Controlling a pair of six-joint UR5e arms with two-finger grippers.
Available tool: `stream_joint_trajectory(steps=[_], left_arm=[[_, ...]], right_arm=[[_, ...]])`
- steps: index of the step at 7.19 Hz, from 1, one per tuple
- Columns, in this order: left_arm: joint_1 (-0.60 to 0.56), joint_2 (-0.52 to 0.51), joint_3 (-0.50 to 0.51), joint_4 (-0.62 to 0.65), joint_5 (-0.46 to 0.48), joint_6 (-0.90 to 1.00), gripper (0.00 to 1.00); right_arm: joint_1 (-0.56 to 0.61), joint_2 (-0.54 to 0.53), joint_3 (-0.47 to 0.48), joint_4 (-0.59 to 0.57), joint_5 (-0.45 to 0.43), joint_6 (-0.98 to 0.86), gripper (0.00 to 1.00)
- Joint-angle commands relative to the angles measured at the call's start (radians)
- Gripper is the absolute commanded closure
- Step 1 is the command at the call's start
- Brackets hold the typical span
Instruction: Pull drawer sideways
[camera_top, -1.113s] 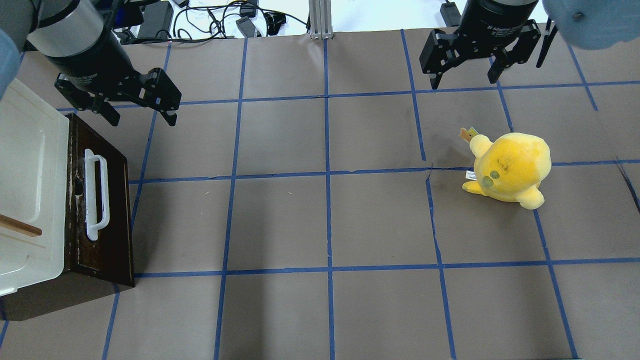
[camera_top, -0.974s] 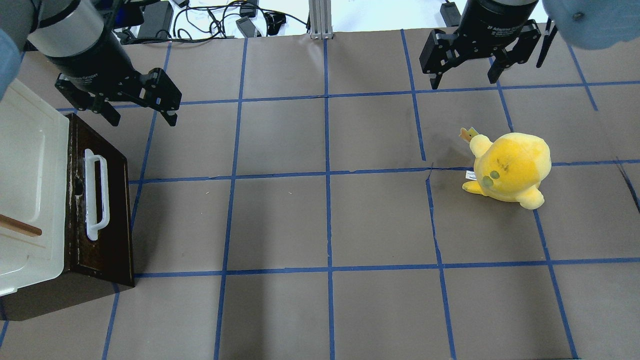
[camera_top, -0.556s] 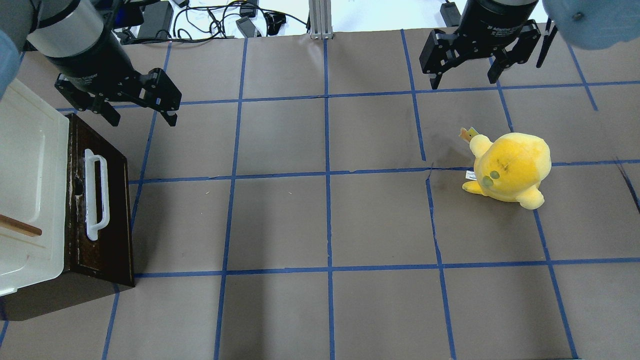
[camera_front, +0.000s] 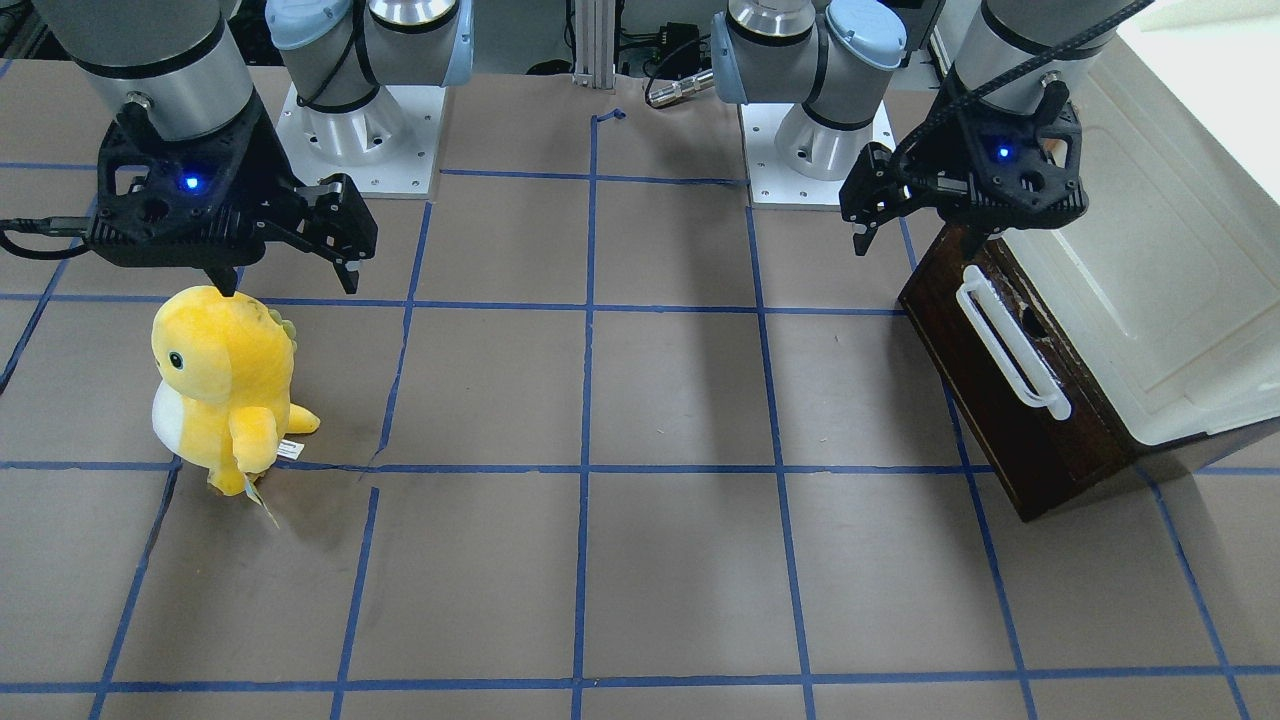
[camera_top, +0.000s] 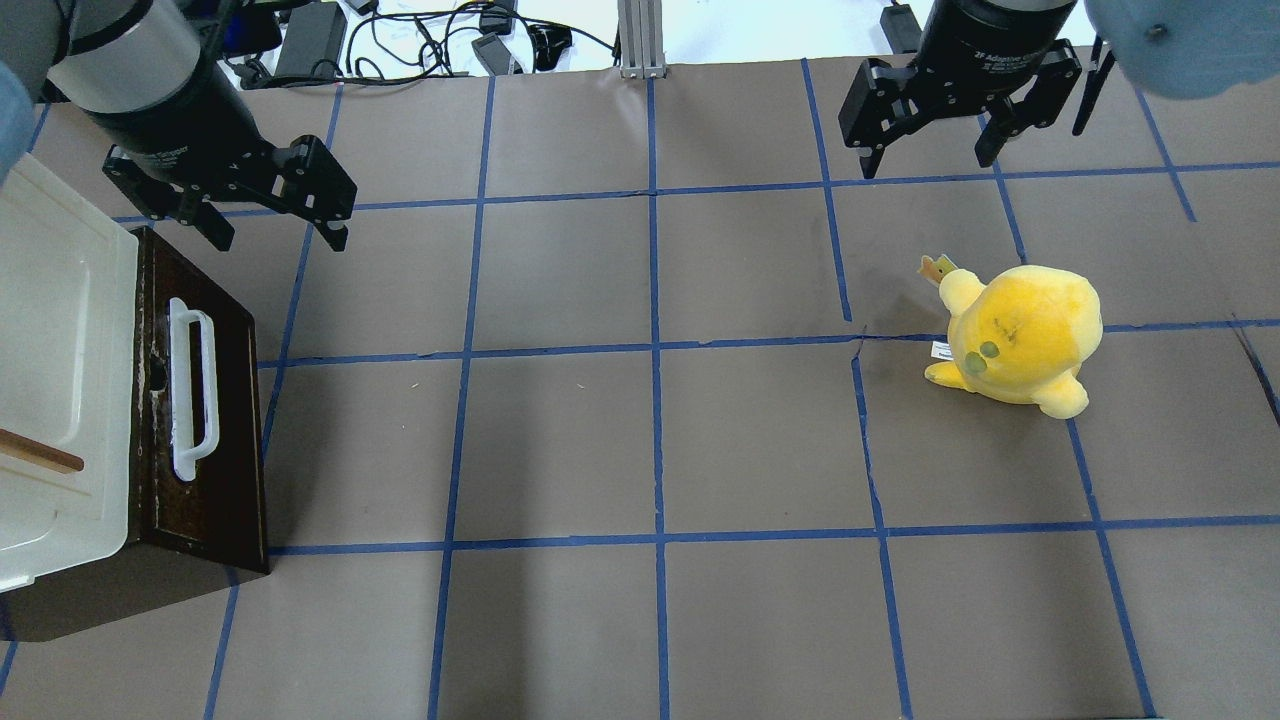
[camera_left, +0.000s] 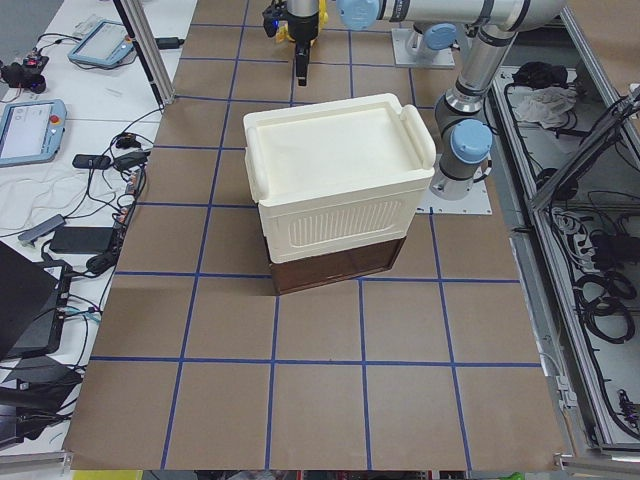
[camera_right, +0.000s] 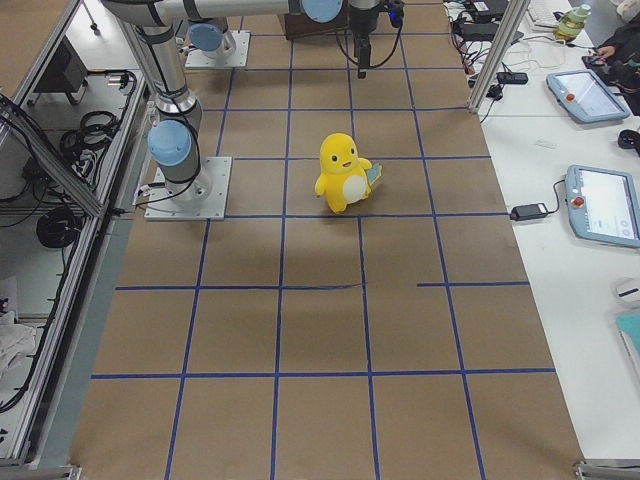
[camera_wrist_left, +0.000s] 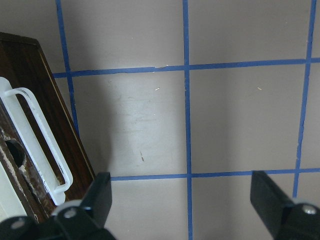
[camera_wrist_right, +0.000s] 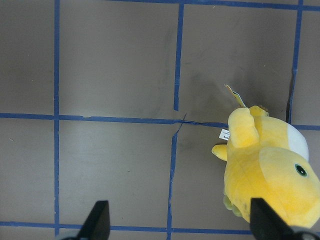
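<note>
overhead exterior: drawer (camera_top: 232, 440) on blue-gridded table (camera_top: 560, 440)

Left claw (camera_top: 278, 240) and right claw (camera_top: 927, 165) hang spread wide.

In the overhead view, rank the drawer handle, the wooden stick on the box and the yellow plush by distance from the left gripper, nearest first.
From the left gripper:
1. drawer handle: just below it, on the view's left.
2. wooden stick: farther down at the left edge, lying on the cream box.
3. yellow plush: far across, on the view's right.
</note>
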Motion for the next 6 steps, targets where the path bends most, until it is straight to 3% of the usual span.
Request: stream_joint_trajectory(steps=[1, 4, 6], left_arm=[[0.003, -0.013, 0.0, 0.011, 0.001, -0.008, 0.0], [0.008, -0.011, 0.0, 0.025, 0.007, -0.002, 0.0], [0.016, -0.036, -0.01, 0.125, 0.008, -0.014, 0.0]], right_arm=[[0.0, 0.0, 0.0, 0.0, 0.0, 0.0, 0.0], [0.0, 0.0, 0.0, 0.0, 0.0, 0.0, 0.0], [0.0, 0.0, 0.0, 0.0, -0.001, 0.0, 0.0]])
